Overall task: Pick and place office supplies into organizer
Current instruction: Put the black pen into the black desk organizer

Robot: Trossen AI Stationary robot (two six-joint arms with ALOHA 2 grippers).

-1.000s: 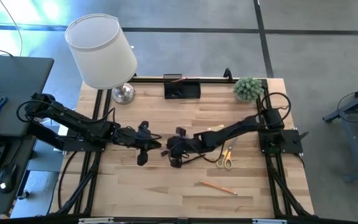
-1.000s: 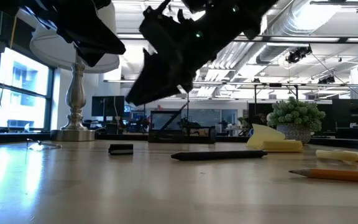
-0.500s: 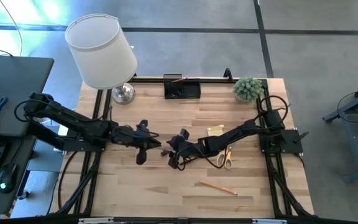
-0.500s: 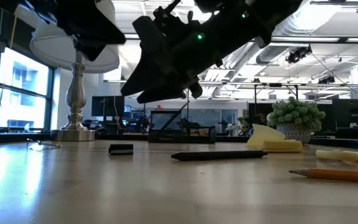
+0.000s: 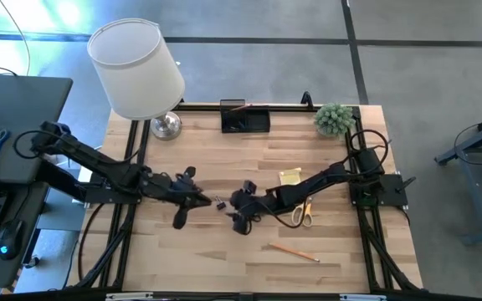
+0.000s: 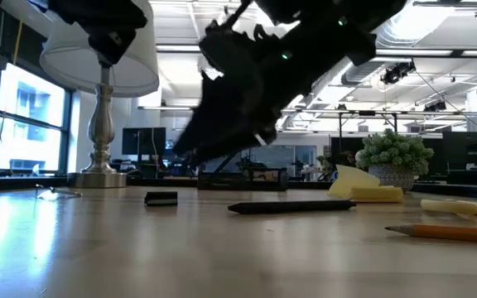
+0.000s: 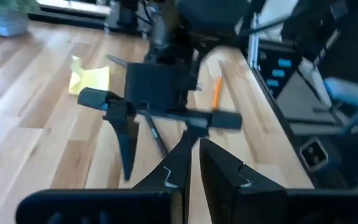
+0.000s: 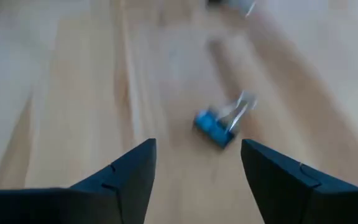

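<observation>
No writing is showing legibly anywhere on the table (image 5: 224, 259), where the black organizer (image 5: 245, 119) is sitting at the far edge beside the lamp (image 5: 138, 71). The right gripper (image 5: 239, 219), spread wider than a second ago, is hovering near what seems a small blue binder clip (image 8: 215, 127), while the left gripper (image 5: 180, 219), having drawn back leftward, is staying closed on nothing nearby.

The table (image 5: 249, 155) is pale wood planks with a soft sheen. At upper left the lamp base (image 6: 100, 132) is polished metal — its shade (image 5: 136, 68) matt white. The blue clip (image 8: 218, 126) carries shiny wire handles.
</observation>
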